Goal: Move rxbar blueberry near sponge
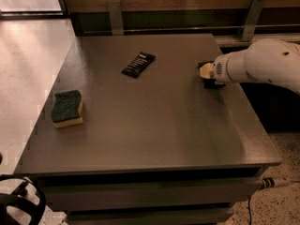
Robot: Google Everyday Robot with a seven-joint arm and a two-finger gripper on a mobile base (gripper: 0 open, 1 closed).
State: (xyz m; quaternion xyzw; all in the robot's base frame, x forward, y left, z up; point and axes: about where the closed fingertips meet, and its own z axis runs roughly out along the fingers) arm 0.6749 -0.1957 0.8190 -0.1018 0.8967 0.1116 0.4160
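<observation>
The sponge (67, 108), dark green on top with a yellow body, lies on the left part of the grey table (154, 130). My gripper (206, 71) is low over the table's right side, at the end of the white arm (262, 64) that comes in from the right. A small dark shape (213, 84) shows just under the gripper; I cannot tell whether it is the rxbar blueberry. No navy-blue bar shows plainly anywhere else. The gripper is far to the right of the sponge.
A black-wrapped bar with white lettering (138, 64) lies at the back middle of the table. A wooden wall with metal brackets (115, 16) runs behind the table. Pale floor lies to the left.
</observation>
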